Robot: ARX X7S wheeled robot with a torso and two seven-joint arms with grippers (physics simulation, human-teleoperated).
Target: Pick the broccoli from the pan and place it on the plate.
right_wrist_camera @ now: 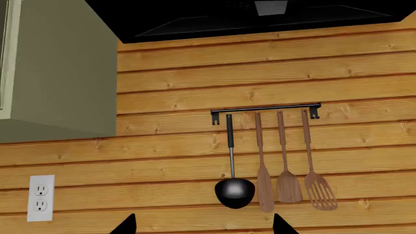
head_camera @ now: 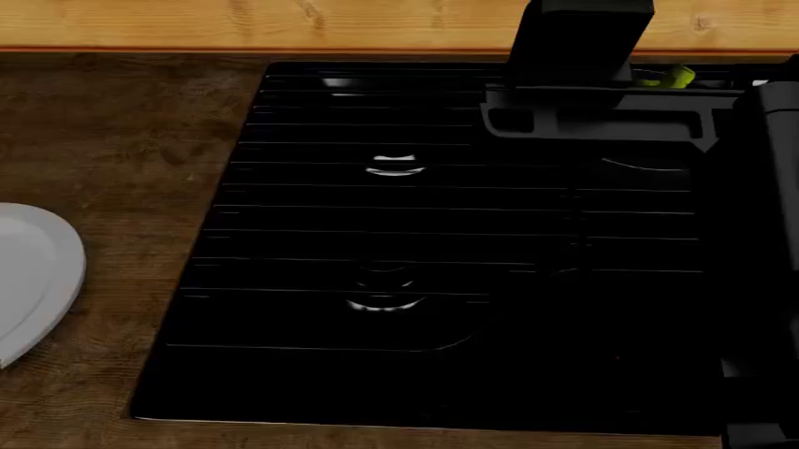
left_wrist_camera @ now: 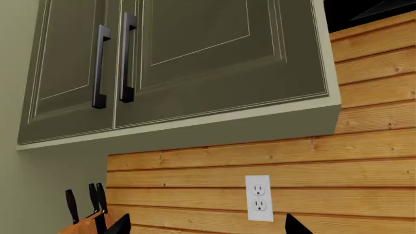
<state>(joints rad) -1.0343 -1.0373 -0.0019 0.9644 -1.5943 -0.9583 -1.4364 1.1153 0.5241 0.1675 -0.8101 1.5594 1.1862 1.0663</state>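
In the head view the broccoli (head_camera: 671,77) shows as a small yellow-green lump at the far right back of the black cooktop, partly hidden behind my right arm (head_camera: 581,56). The black pan does not stand out against the black cooktop; a faint curved line (head_camera: 639,167) may be its rim. The white plate (head_camera: 32,276) lies on the wooden counter at the left edge, partly out of frame. My left gripper (left_wrist_camera: 204,226) is open and empty, pointing at the wall. My right gripper (right_wrist_camera: 202,226) is open and empty, also pointing at the wall.
The black cooktop (head_camera: 374,234) fills the middle of the wooden counter (head_camera: 112,140). On the plank wall hang a ladle (right_wrist_camera: 234,192) and wooden utensils (right_wrist_camera: 286,161). Olive cabinets (left_wrist_camera: 182,63), an outlet (left_wrist_camera: 258,197) and a knife block (left_wrist_camera: 87,219) are further left.
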